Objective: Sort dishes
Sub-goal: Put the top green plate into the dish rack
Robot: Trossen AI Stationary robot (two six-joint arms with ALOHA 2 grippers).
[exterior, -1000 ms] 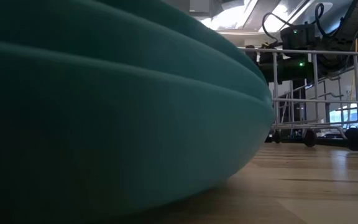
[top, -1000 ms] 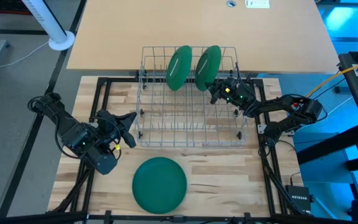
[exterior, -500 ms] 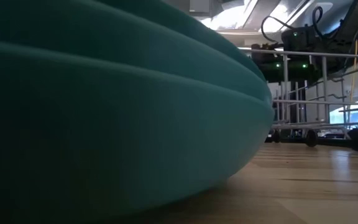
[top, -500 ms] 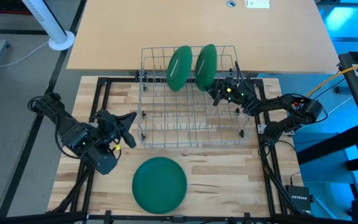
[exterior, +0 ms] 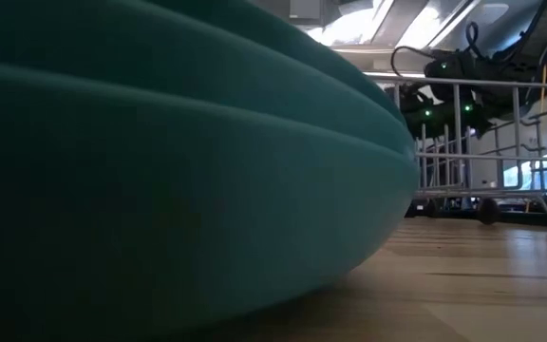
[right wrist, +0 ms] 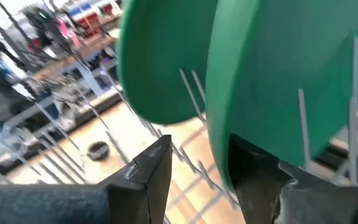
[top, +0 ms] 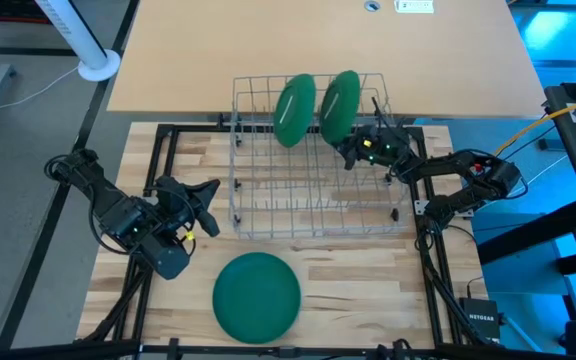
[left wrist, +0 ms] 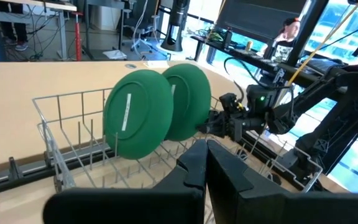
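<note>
Two green plates stand on edge in the wire rack [top: 236, 160], their lower rims between its wires: the left plate [top: 294, 108] [left wrist: 138, 121] and the right plate [top: 339, 103] [left wrist: 191, 99]. My right gripper [top: 349, 148] [right wrist: 197, 155] reaches into the rack's far right part, open a little, with its fingers on either side of the right plate's lower rim. A stack of green plates [top: 257, 295] [exterior: 160, 171] lies flat near the table's near edge. My left gripper [top: 211, 205] [left wrist: 205, 155] waits shut, left of the rack. My right gripper comes level from the table's right at the right plate's lower rim [right wrist: 219, 143]. One finger [right wrist: 253, 174] lies against the plate. The other finger [right wrist: 151, 168] stands off it with a gap. The plate stays tilted on edge in the rack's wires.
A light tabletop [top: 318, 40] lies beyond the rack, with a white post [top: 78, 40] at the far left. Cables and a small black box [top: 486, 320] sit by the table's right edge. A person [left wrist: 288, 31] shows far off. Bare wood lies to the right of the plate stack.
The rack, with both plates in it, has slid a little toward the table's right, along with my right gripper. The right plate turned nearly edge-on, then swung back wider. My left arm has kept still.
</note>
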